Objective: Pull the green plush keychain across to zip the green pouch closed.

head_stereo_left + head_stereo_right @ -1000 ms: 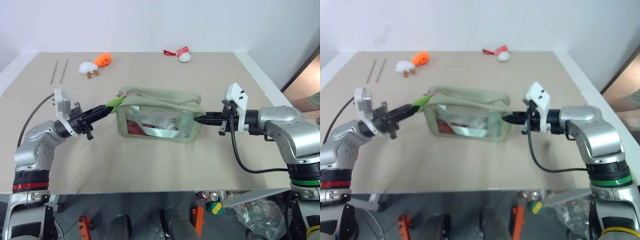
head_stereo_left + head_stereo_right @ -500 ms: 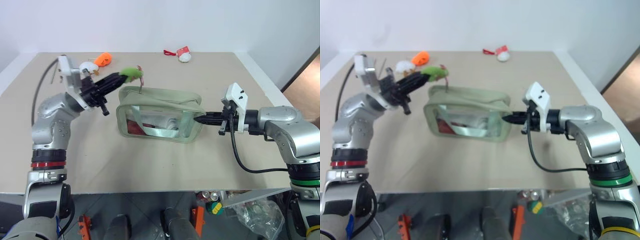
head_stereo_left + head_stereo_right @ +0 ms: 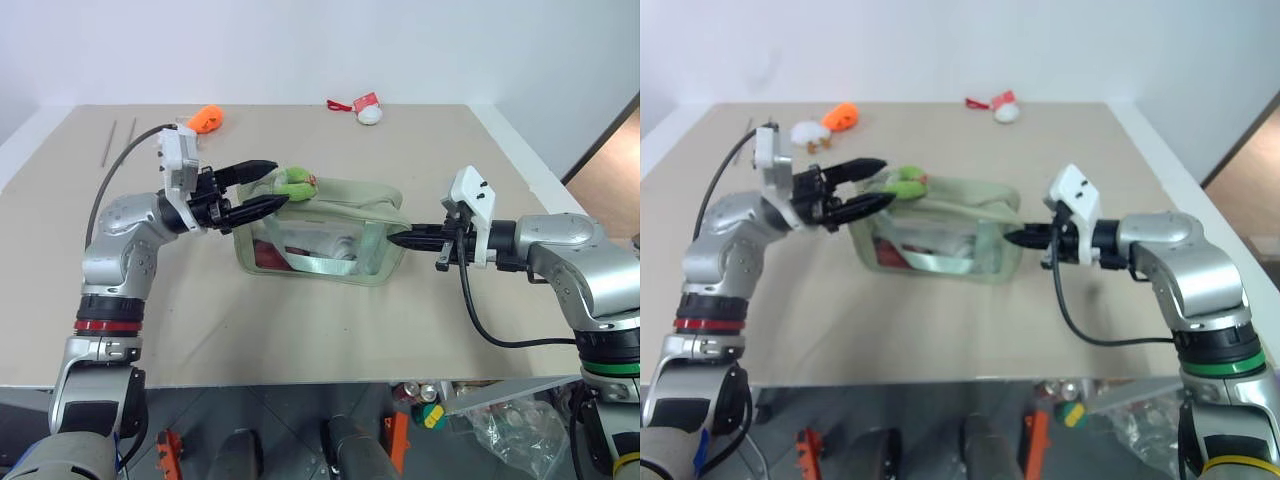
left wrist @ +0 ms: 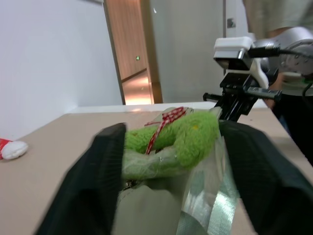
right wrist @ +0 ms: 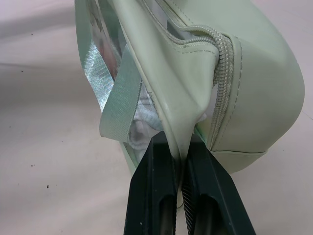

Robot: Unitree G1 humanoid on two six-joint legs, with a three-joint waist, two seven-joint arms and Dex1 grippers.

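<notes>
Beige table (image 3: pixel 300 330), wide and mostly bare. Near its middle, green pouch (image 3: pixel 320 232), standing upright with clear side window and pale webbing strap facing the camera; no readable writing or brand anywhere. Right gripper (image 3: pixel 392 239) level at the pouch's right end, fingers pressed together and pinching a fold of the fabric beside the zipper end, forearm reaching in from the right. Left gripper (image 3: pixel 272 184) raised at the pouch's top left corner, fingers spread wide, pointing rightward. Green plush keychain (image 3: pixel 296 183) lying on the pouch top just at those fingertips, seen between them from the wrist; contact unclear.
</notes>
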